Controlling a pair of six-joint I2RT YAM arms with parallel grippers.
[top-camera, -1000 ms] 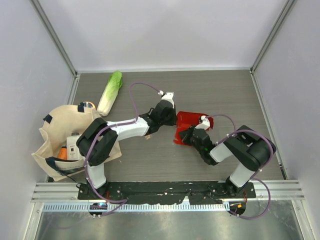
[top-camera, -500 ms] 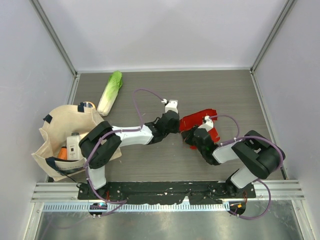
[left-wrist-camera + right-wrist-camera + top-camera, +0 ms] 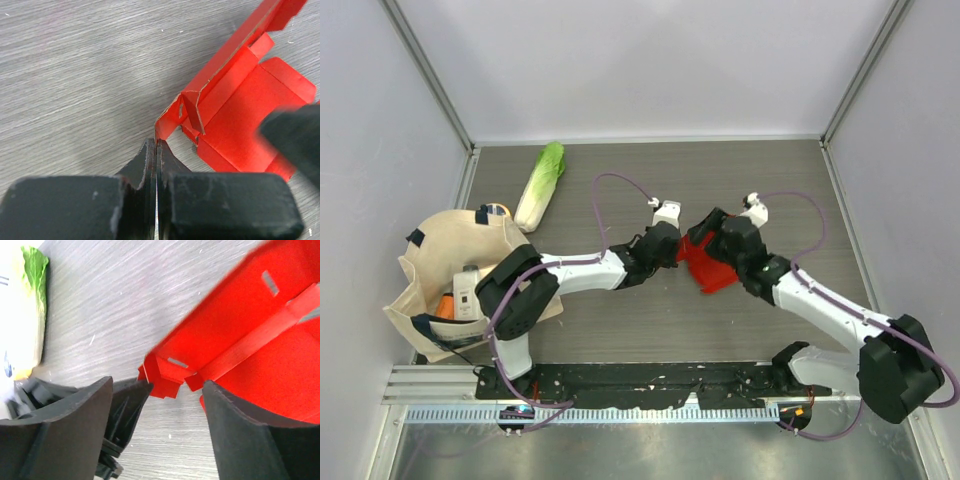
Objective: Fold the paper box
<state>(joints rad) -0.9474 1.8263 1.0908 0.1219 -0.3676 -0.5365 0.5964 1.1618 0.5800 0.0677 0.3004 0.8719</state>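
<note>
The paper box [image 3: 712, 270] is a bright red creased card, partly folded, tilted on the table's middle between both grippers. My left gripper [image 3: 672, 243] comes from the left and is shut, its tips [image 3: 156, 142] pinching the corner of a flap of the paper box [image 3: 240, 100]. My right gripper [image 3: 705, 235] sits over the box's far left part with its jaws wide open. In the right wrist view the paper box [image 3: 240, 305] lies just beyond the right gripper [image 3: 157, 385], its right finger [image 3: 250, 440] overlapping the card; nothing is gripped.
A napa cabbage [image 3: 540, 185] lies at the back left, also visible as the cabbage [image 3: 30, 305]. A beige tote bag [image 3: 440, 270] holding several items sits at the left wall. Grey walls enclose the table; the metal rail [image 3: 650, 380] runs along the near edge.
My right gripper has opened and let go of the box, and its arm has stretched further back. The box has turned and shifted slightly right. The left gripper followed a little towards the near edge, still shut.
</note>
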